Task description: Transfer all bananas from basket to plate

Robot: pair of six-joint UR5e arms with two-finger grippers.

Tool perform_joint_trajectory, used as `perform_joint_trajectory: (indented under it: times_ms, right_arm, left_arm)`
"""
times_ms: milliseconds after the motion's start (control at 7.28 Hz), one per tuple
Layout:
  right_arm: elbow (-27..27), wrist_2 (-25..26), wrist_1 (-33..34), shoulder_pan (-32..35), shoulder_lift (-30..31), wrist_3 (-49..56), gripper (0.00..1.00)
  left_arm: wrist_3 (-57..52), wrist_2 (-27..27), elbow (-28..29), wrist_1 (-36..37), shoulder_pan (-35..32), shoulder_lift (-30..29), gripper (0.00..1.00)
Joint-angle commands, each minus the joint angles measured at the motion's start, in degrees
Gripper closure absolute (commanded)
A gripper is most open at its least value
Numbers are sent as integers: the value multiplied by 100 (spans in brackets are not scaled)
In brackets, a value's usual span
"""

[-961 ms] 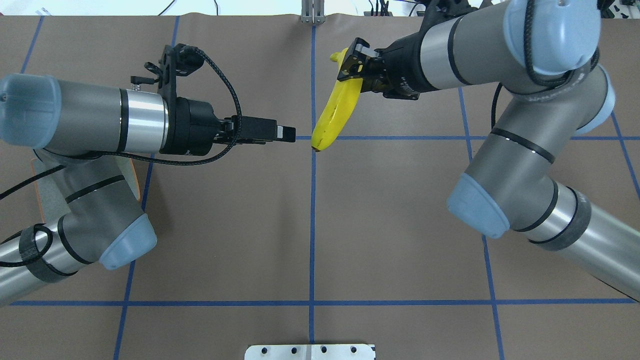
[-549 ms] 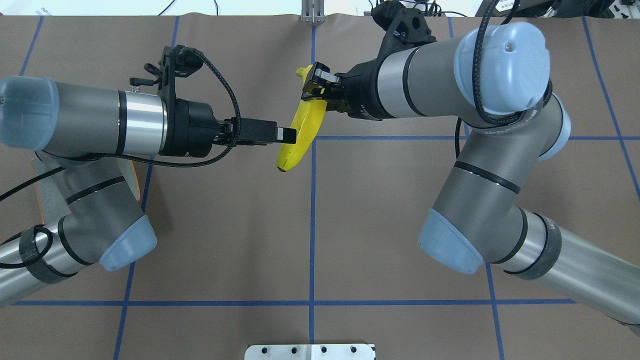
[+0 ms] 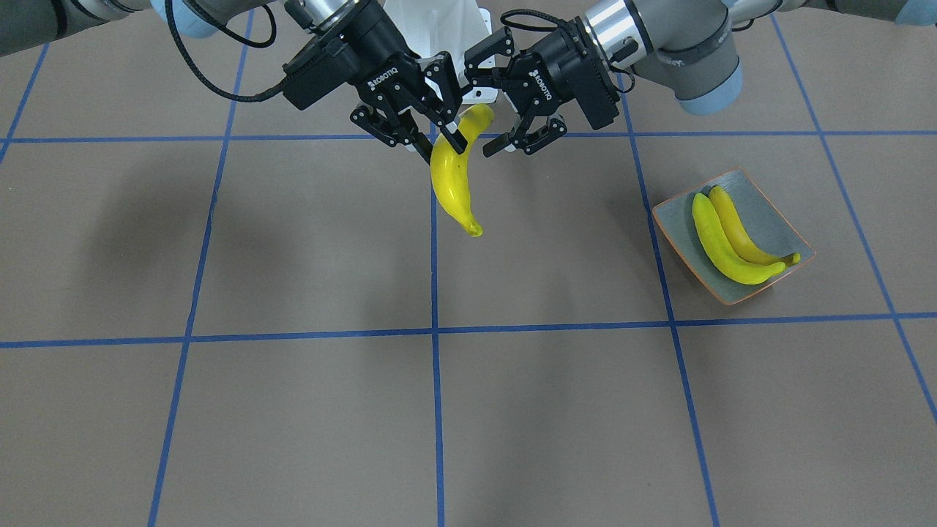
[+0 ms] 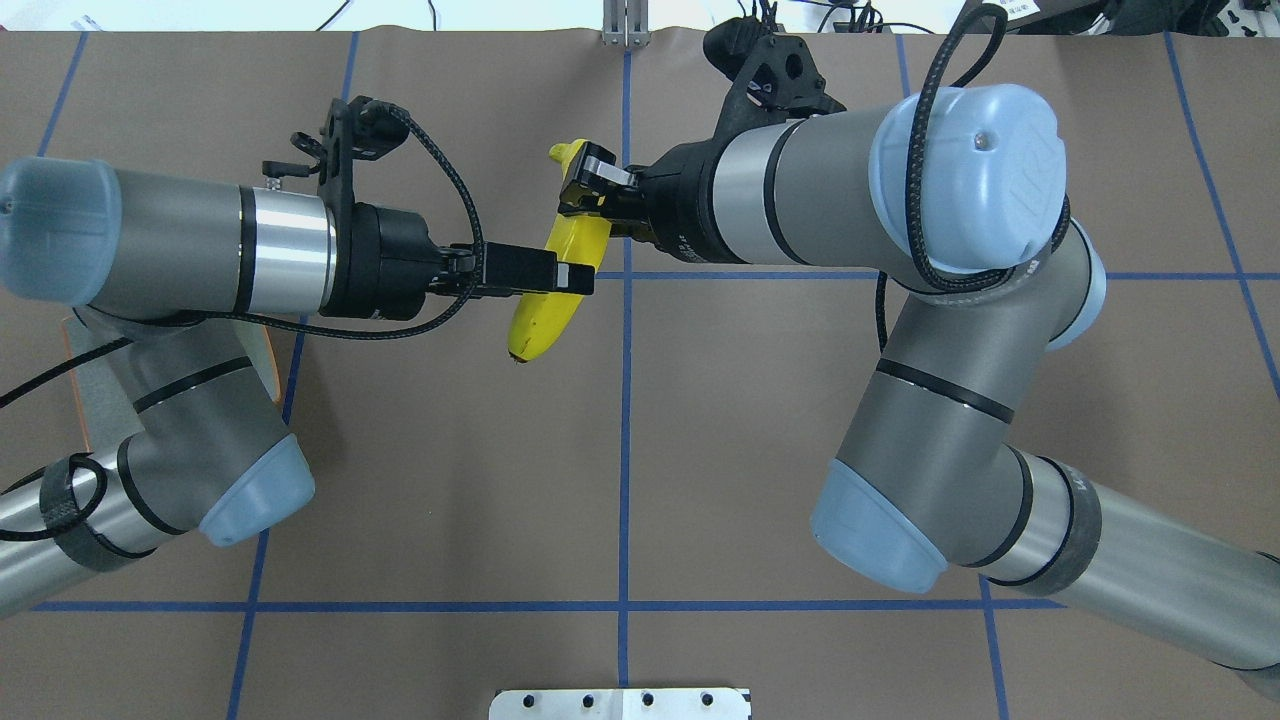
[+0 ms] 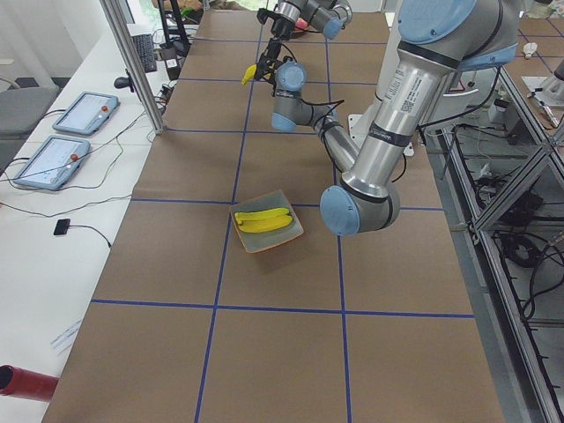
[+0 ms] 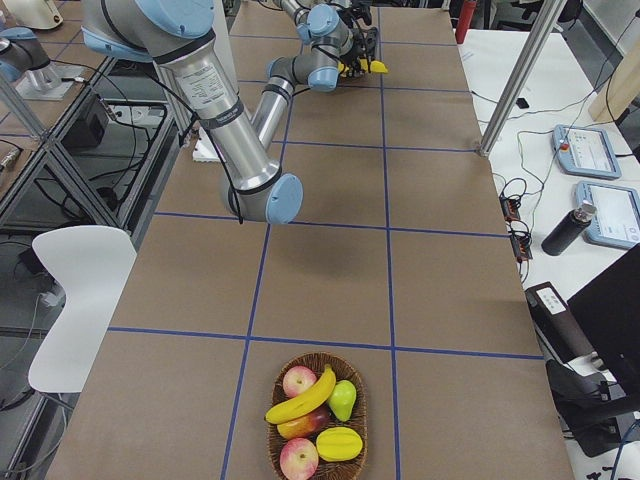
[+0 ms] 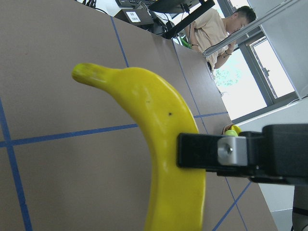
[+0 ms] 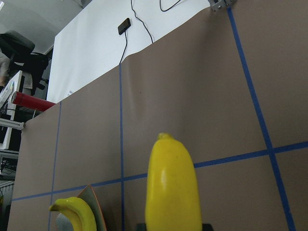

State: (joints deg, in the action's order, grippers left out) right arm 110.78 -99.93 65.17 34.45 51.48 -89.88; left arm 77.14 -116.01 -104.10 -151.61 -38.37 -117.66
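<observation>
**Holding one banana over the desk, both claws at it**

Front-facing view: the right claw point(image 3: 438, 139) pinches the held banana point(image 3: 452, 187) near its upper end, above the desk point(image 3: 293, 256). The left claw point(image 3: 484, 123) is spread, one finger on each side of the banana. Two bananas point(image 3: 714, 238) lie side by side in the plate point(image 3: 776, 216), close together.

Overhead view: the left claw crosses the banana's middle; whether it touches, I cannot tell.

Right side view: the basket point(image 6: 318, 357) holds one last banana point(image 6: 300, 402) among other fruit point(image 6: 300, 460).
</observation>
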Motion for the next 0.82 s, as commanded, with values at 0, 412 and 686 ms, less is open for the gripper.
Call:
perform_joint_trajectory:
  times_ms: [0,412,686]
  right_arm:
    - [14,0,-22,-8,-6,5,48]
    - [337,194,-14,1,46,294,0]
    - [392,176,13,202,457,330,0]
  left_arm:
    - [-14,-1,-14,0,14,32,100]
    - [-15,-36,-13,9,23,146,100]
    - [-49,-53,-240,35,5,846,100]
